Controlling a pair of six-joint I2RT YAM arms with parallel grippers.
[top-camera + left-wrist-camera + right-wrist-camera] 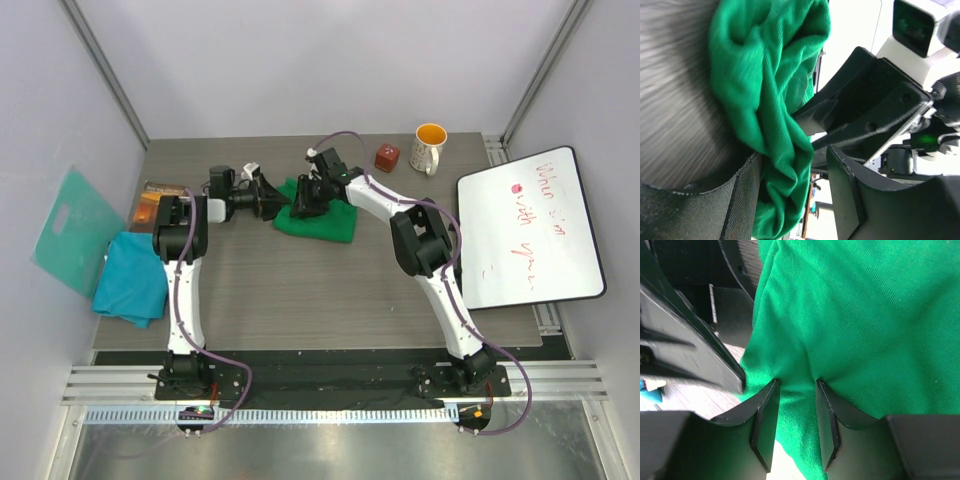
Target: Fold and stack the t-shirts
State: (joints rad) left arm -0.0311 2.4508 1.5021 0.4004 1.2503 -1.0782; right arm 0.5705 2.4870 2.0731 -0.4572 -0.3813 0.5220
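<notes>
- The green shirt (325, 222) is seen folded into a flat bundle on the table (300, 290), at its far middle, between the two grippers.
- A fold of this shirt is pinched by the right gripper (797, 385); the cloth fills the space between its fingers (765, 430), and creases are drawn out from the tips.
- The left gripper (795, 155) is held with its jaws apart. A twisted strand of the green shirt passes between them, and it is pressed against one finger (740, 200) while a gap is left at the other.
- The teal-blue shirt (132, 278) is found folded flat at the table's left edge, well apart from the green one.
- A teal board (72, 238) is leaned against the left wall, just beside the teal-blue shirt.
- A mug (430, 147) and a small red-brown block (387, 157) are placed at the far edge, and a whiteboard (530, 228) lies at the right.
</notes>
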